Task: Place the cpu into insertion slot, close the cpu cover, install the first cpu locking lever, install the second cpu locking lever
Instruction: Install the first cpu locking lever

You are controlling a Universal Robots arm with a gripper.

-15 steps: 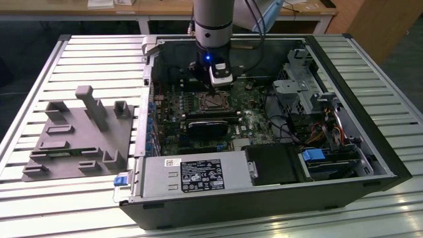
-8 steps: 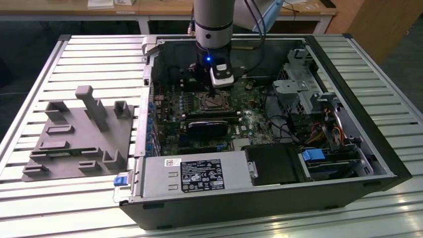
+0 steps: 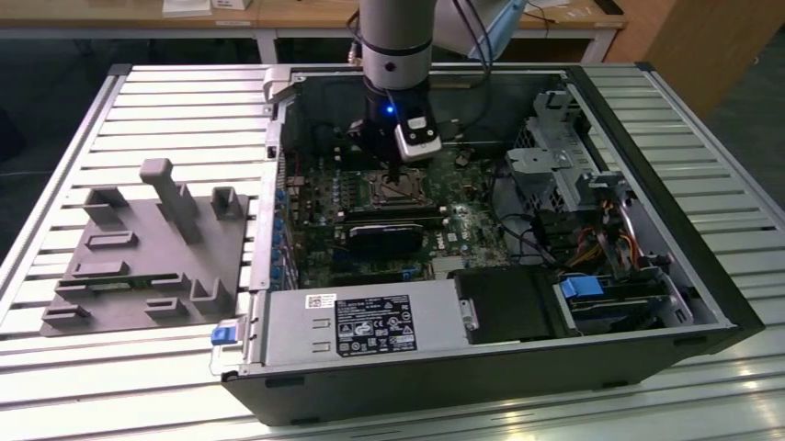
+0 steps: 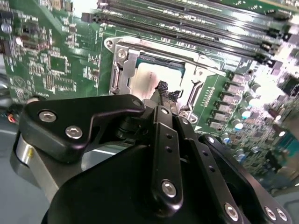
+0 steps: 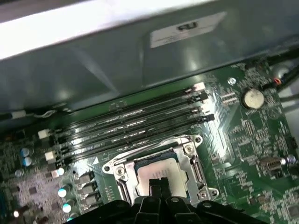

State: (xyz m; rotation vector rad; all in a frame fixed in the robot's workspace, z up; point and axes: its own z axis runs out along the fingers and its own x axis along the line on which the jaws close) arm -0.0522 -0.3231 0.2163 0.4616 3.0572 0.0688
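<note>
the gripper (image 5: 160, 185) hangs straight over the socket (image 3: 395, 188), jaws drawn together on nothing, tips at the chip (image 5: 161, 173) lying flat inside it under the closed cover (image 5: 187, 150), beside the memory slots (image 5: 135, 121).

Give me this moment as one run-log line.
end effector: tips together over cpu | cpu: seated in insertion slot | cpu cover: down around cpu | memory slots: beside slot
</note>
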